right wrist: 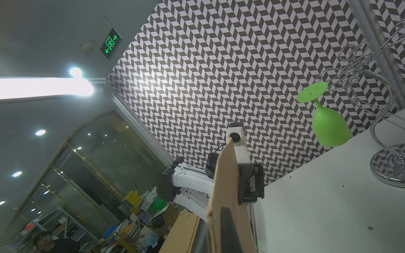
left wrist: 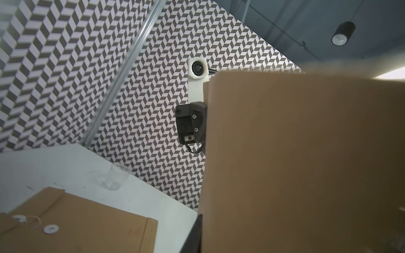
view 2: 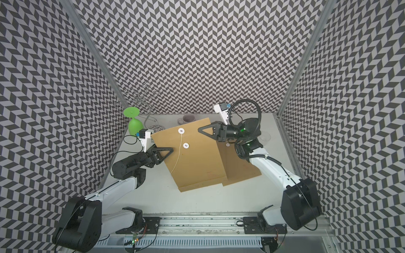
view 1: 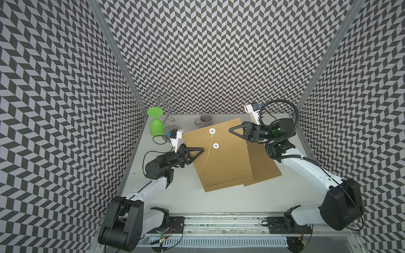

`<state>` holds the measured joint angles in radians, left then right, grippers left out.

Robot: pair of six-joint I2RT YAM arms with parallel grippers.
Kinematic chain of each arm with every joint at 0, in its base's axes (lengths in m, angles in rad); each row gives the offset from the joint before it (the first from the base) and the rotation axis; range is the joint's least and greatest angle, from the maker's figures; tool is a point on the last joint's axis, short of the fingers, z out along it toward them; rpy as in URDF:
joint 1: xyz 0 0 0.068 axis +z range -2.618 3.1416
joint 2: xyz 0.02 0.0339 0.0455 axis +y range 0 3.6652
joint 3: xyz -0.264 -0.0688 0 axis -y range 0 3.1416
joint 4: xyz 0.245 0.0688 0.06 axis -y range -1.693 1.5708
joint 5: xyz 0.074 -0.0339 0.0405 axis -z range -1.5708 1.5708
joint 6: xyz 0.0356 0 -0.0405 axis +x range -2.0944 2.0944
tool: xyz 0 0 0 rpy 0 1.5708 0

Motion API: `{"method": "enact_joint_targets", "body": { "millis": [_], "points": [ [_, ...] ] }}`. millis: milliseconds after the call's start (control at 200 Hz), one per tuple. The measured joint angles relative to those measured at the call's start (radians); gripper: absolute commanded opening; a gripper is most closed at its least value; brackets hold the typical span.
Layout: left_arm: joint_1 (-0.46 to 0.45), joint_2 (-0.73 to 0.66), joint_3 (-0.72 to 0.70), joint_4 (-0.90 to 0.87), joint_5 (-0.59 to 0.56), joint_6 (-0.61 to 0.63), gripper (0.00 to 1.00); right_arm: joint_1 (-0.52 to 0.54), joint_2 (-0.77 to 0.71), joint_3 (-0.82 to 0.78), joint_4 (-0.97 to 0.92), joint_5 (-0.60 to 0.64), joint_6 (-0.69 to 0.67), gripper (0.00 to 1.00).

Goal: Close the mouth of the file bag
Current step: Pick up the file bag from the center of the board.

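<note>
Left claw (view 1: 200, 151), in both top views, straddles the left long edge of the file bag (view 1: 221, 157) at frame centre; whether it pinches cannot be told. Opposite, the right claw (view 1: 232, 130) is clamped on the bag's right edge near the mouth. Long axis: upper centre to lower centre of frame. The loose string (view 1: 208, 153) lies nearer the left claw, likely the one to wind it. Left wrist view: file bag (left wrist: 306, 164) fills the right half. Right wrist view: file bag (right wrist: 225, 186) edge-on at lower centre.
</note>
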<state>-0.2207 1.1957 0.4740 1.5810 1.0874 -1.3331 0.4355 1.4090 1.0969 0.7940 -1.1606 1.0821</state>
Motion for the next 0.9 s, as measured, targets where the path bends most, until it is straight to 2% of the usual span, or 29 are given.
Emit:
{"method": "enact_joint_targets", "body": {
  "millis": [85,145,330,411,501,621,766,901],
  "points": [
    [0.004,0.000,0.004,0.000,-0.007,-0.002,0.04,0.000,0.000,0.002,-0.004,0.001,-0.001,0.00],
    [0.008,0.000,0.011,0.000,-0.004,0.002,0.00,0.000,0.000,0.002,-0.009,0.006,-0.006,0.04],
    [0.047,-0.001,0.049,0.000,-0.006,-0.001,0.00,0.000,-0.001,0.004,-0.087,0.037,-0.075,0.44],
    [0.084,-0.005,0.055,0.000,-0.021,-0.003,0.00,-0.003,-0.006,0.004,-0.150,0.063,-0.123,0.55],
    [0.126,-0.007,0.068,-0.001,-0.034,-0.008,0.00,-0.015,-0.025,0.003,-0.268,0.129,-0.197,0.62],
    [0.165,-0.007,0.085,-0.026,-0.053,-0.001,0.00,-0.030,-0.082,-0.003,-0.435,0.259,-0.296,0.65],
    [0.188,-0.004,0.101,-0.143,-0.092,0.044,0.00,-0.020,-0.162,-0.031,-0.554,0.423,-0.367,0.63],
    [0.190,0.009,0.105,-0.253,-0.129,0.093,0.00,0.108,-0.195,-0.067,-0.610,0.614,-0.415,0.60]
  ]
}}
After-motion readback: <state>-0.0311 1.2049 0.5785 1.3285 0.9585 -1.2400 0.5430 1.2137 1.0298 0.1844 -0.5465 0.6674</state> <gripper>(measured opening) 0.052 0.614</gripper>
